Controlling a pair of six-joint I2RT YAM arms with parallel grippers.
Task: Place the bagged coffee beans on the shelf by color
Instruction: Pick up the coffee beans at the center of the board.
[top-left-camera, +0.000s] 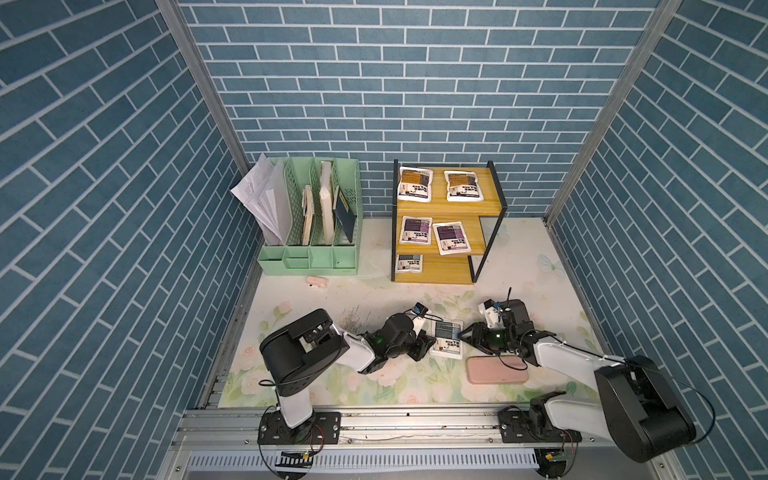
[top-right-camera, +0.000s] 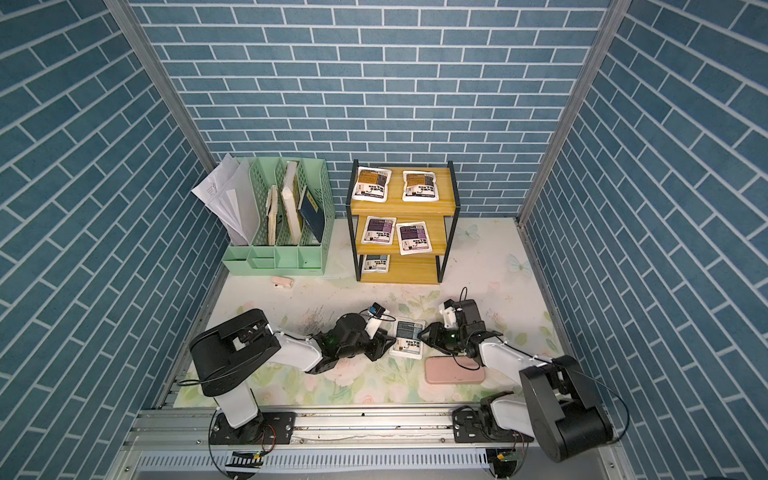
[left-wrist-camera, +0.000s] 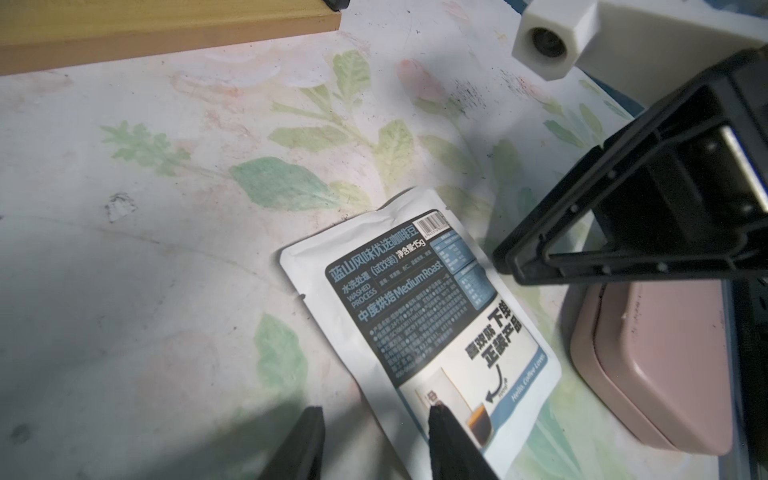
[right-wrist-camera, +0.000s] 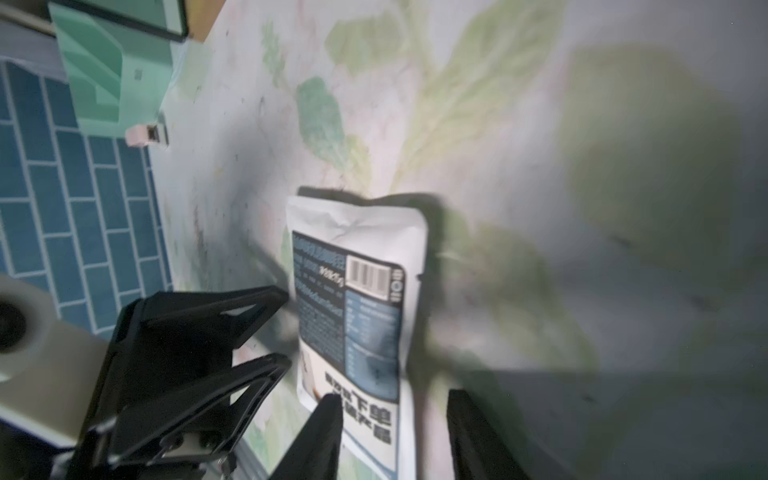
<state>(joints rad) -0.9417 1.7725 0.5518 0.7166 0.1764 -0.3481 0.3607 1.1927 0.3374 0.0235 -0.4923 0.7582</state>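
- Five pouches look shelved: orange pair (top-left-camera: 414, 184) on the shelf's (top-left-camera: 449, 272) top tier, purple pair (top-left-camera: 452, 237) on the middle, one grey-blue pouch (top-left-camera: 409, 263) lowest.
- Last grey-blue pouch (top-left-camera: 448, 338) lies on the worktop (top-left-camera: 374, 299).
- Left gripper (left-wrist-camera: 376, 436) and right gripper (right-wrist-camera: 397, 432) both stand spread at its edges, not pinching.

The yellow three-tier shelf (top-left-camera: 490, 187) carries two orange-brown pouches (top-left-camera: 415, 185) on top, two purple pouches (top-left-camera: 414, 230) on the middle board and one grey-blue pouch (top-left-camera: 409, 263) on the bottom board. The second grey-blue pouch (top-left-camera: 446, 338) lies flat on the desk (top-left-camera: 332, 299).
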